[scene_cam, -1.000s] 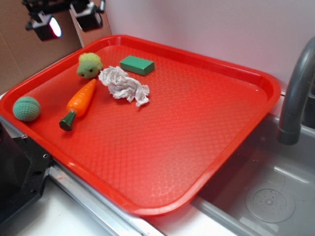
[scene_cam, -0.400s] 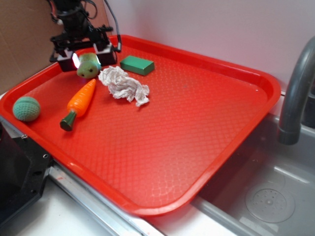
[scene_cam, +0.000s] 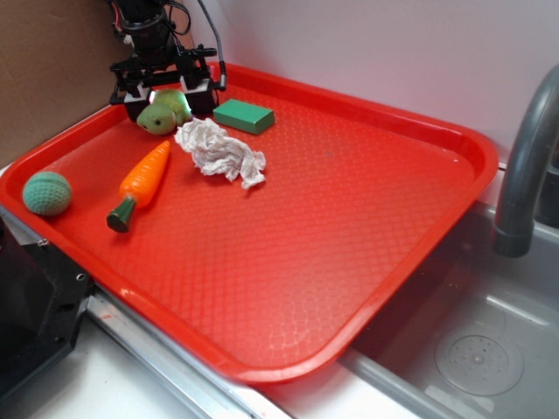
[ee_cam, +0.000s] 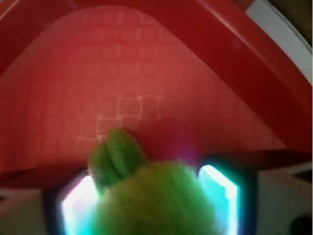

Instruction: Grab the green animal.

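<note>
The green animal, a fuzzy yellow-green plush, lies tilted at the back left corner of the red tray. My gripper comes down from above, one finger on each side of the plush, closed against it. In the wrist view the green animal fills the gap between the two glowing pads of the gripper, with its tuft pointing toward the tray's corner. Its underside is hidden.
A flat dark green block lies just right of the gripper. Crumpled white paper and a toy carrot sit in front of it, and a teal knitted ball sits by the left rim. A faucet and sink are at the right.
The gripper came down from above the tray's corner onto the plush and its fingers narrowed around it. The plush has since shifted slightly right and back and tilted over.
</note>
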